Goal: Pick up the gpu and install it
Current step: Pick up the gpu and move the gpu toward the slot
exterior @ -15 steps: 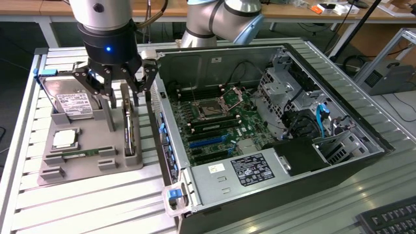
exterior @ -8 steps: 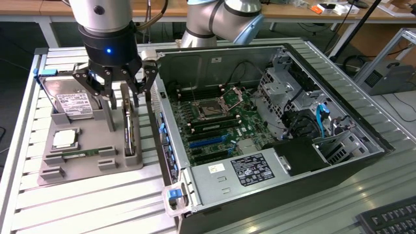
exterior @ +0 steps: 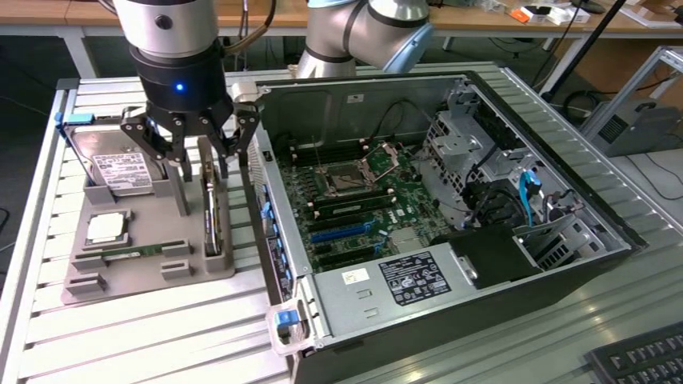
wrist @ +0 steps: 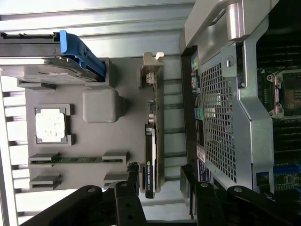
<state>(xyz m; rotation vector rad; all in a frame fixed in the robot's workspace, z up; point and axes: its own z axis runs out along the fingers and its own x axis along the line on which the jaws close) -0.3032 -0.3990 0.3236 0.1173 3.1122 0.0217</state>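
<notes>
While my claw point(exterior: 208, 164) hangs part open and empty directly above the gpu point(exterior: 211, 220), standing on edge in the grey holder point(exterior: 165, 220) beneath me, any off-centre descent may jam a finger against the adjacent computer case point(exterior: 261, 200) wall.

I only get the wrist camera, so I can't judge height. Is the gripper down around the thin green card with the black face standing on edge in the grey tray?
Observer: From the exterior view, the gripper hangs low over the grey tray, open fingers either side of the thin green, black-faced card, apparently none touching it.
Operator: Is the motherboard ready for it?
Observer: The blue expansion slots on the green motherboard in the open black case look empty.
</notes>
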